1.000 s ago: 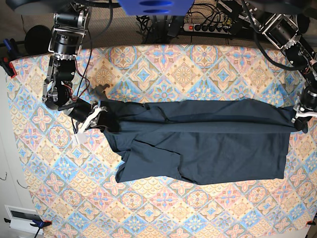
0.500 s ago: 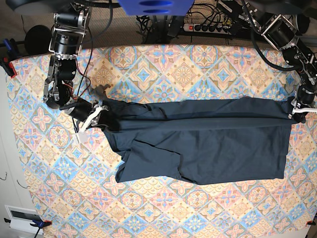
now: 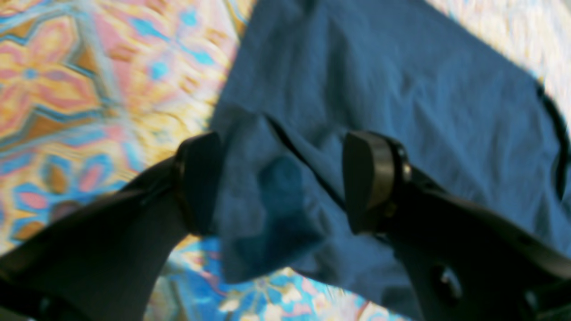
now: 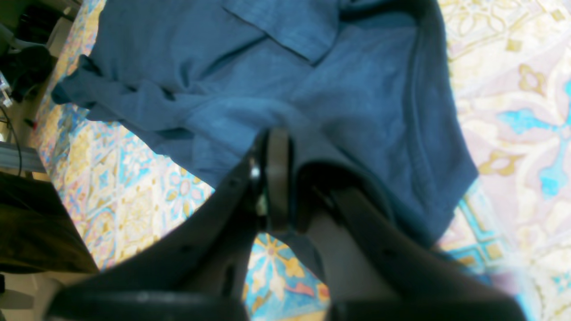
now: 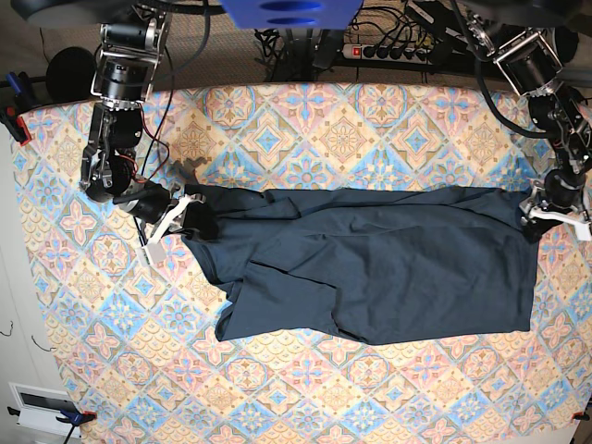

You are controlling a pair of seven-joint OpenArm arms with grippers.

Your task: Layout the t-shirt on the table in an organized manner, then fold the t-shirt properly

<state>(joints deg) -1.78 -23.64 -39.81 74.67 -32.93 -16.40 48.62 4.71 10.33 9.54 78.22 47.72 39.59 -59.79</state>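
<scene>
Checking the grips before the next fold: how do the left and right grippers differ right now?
The left gripper stands open, fabric of the t-shirt loose between its pads; the right gripper is shut on the t-shirt. In the base view, the left is at the shirt's right end, the right at its left end. Both hang low over the table.

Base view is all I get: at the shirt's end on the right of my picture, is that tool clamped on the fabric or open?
Observer: Open. In the left wrist view the left tool has its jaws spread wide, and a corner of the t-shirt lies between them, not pinched.
Operator: And the tool at the other end?
Observer: The right wrist view shows the right tool shut on the t-shirt, with fabric draped over one finger.
</scene>
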